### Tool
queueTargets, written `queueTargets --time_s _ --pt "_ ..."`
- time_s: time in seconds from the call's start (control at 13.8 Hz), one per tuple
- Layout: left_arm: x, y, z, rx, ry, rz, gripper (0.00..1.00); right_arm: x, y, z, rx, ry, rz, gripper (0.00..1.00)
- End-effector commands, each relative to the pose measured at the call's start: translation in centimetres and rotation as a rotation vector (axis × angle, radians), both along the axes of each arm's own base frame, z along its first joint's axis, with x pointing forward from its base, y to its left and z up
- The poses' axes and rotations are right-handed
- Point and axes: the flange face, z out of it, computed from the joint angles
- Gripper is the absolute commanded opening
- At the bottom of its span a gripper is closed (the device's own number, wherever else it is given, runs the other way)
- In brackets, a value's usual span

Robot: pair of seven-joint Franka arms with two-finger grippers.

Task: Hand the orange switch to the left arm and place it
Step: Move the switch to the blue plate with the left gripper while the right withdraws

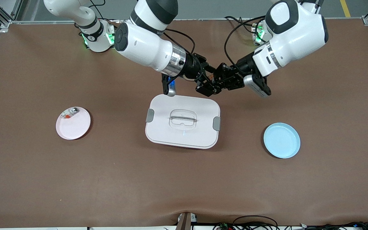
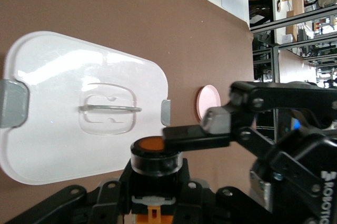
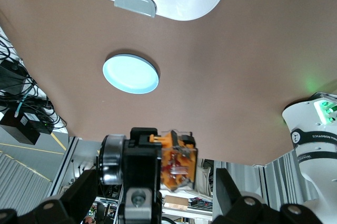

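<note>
- The pink plate [image 1: 73, 123] lies toward the right arm's end of the counter [image 1: 27, 175] with a small silver-green-red piece [image 1: 70, 112] on it; it plays no part in this step.
- The right gripper [image 1: 207, 83] hangs above the box's [image 1: 182, 126] edge farthest from the front camera; its jaws stand wide, one finger [image 2: 196, 135] just beside the switch's orange face.
- The orange switch [image 2: 154, 153] is held aloft between the two grippers, over that same edge of the box.
- The left gripper [image 1: 219, 81] has its jaws closed on the switch's body.
- As I judge it, the handover is nearly complete: the right arm should draw straight back before the left one carries anything away.
- The blue plate [image 1: 281, 140] sits toward the left arm's end, with bare counter around it; the path there looks open, provided the switch stays high past the box's corner and grey clip [image 1: 216, 123].
</note>
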Motion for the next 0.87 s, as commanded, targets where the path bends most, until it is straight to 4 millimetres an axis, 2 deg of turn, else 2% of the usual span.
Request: queueTargets --time_s 0.0,0.14,0.29,0.58,0.72,0.8 --pt "0.7 0.7 0.4 0.025 -0.035 -0.004 0.00 0.2 0.2 0.6 0.020 0.011 -0.009 1.00" --pt "1.2 1.5 0.3 0.075 -0.057 -0.019 0.00 0.5 -0.2 0.8 0.020 0.011 -0.010 1.00" --pt "2.0 3.0 -0.2 0.167 -0.091 -0.041 0.00 1.3 -1.6 1.7 0.022 -0.002 -0.024 1.00" --pt "3.9 7.8 -0.9 0.370 -0.142 -0.080 0.00 1.4 -4.6 4.4 -0.006 -0.034 0.050 1.00" --pt "5.0 10.0 -2.5 0.494 -0.151 -0.135 0.00 1.0 -6.5 5.1 -0.049 -0.090 0.162 1.00" --pt "5.7 11.2 -3.8 0.548 -0.159 -0.174 0.00 1.3 -8.1 5.2 -0.060 -0.106 0.178 1.00"
